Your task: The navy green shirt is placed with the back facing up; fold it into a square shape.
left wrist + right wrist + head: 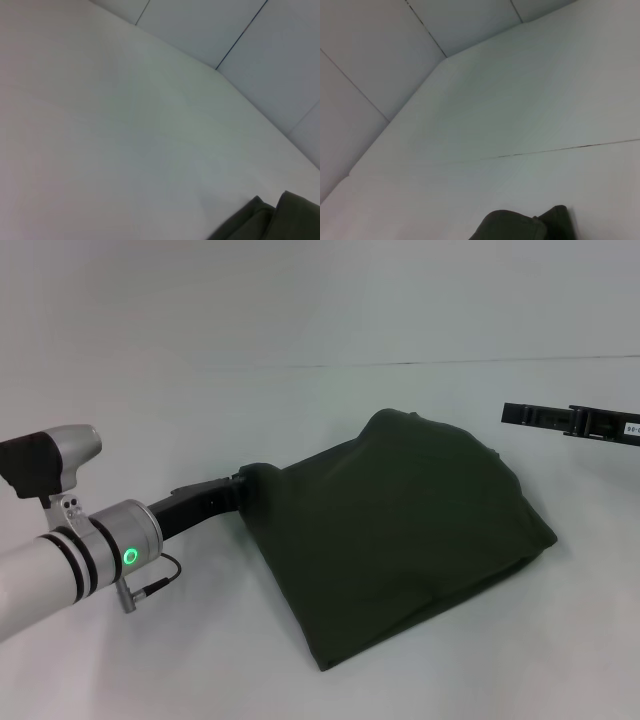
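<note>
the navy green shirt lies in a soft, bunched, folded heap on the white table, plain side up, a bit right of the middle. the left gripper is at its left edge, tip under the cloth, so i cannot tell if it is open. the right gripper hangs far right, off the shirt; cannot tell either.

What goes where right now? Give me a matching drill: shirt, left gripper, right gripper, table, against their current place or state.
Things:
1. navy green shirt
2. left gripper
3. right gripper
4. table

Places or states:
A. held off to the robot's right, apart from the cloth
B. white surface under everything
C. lying in a loose folded heap, plain side showing
D. tip hidden under the cloth's edge on the robot's left

Pairs: 1-C, 2-D, 3-A, 4-B
</note>
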